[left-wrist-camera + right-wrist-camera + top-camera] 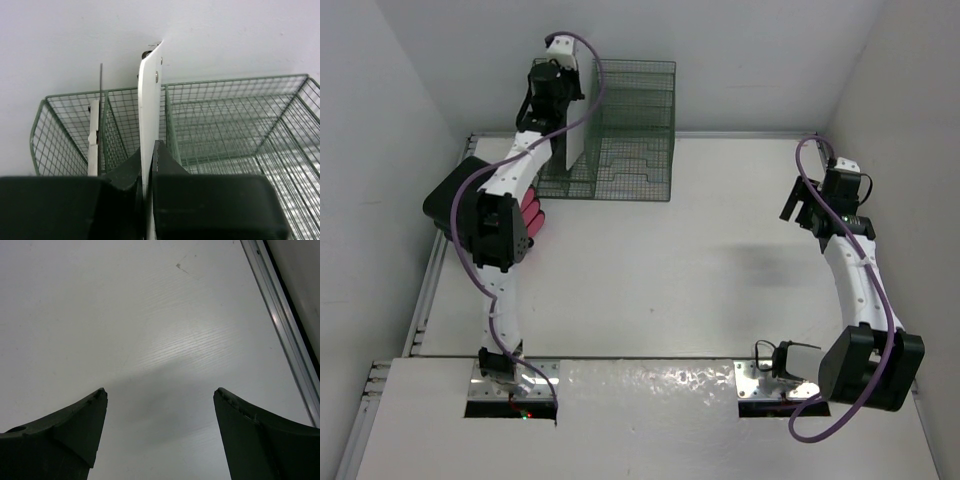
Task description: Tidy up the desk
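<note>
My left pincer is clamped on a white clipboard, held upright and edge-on to the wrist camera above the left end of the green wire rack. The rack stands at the far edge of the tabletop, which spreads white beneath both arms. My right pincer hangs with fingers spread wide, holding nothing, over bare surface near the right metal rail.

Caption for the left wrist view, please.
Left gripper holds a thin white board edge-on at the green wire rack.
</note>
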{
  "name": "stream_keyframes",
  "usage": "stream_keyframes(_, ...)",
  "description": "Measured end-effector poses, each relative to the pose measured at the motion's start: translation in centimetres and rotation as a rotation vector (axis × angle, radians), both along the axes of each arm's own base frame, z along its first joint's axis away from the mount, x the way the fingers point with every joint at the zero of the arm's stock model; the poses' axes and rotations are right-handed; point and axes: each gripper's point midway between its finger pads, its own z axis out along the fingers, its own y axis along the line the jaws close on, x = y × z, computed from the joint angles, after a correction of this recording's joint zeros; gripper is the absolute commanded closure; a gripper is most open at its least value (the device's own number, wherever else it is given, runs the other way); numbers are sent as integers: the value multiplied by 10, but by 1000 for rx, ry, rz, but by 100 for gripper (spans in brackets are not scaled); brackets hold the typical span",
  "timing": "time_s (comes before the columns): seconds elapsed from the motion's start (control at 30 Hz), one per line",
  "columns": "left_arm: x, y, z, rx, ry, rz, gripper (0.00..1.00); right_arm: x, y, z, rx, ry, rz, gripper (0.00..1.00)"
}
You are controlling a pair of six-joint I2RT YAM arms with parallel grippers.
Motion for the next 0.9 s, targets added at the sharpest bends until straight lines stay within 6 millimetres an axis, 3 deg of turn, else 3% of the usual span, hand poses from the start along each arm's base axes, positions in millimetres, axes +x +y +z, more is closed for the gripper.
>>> stream_keyframes(0.4, -6, 0, 0, 26, -170, 132, 100, 0, 5, -2, 28, 3, 10, 17)
stream_keyframes(0.63, -20, 15, 9, 46, -284, 202, 100, 0, 6, -3, 37, 3, 11, 17)
stream_keyframes(0.9, -38, 15, 17, 86, -455, 208, 100, -1, 9, -2, 46, 2, 17, 17)
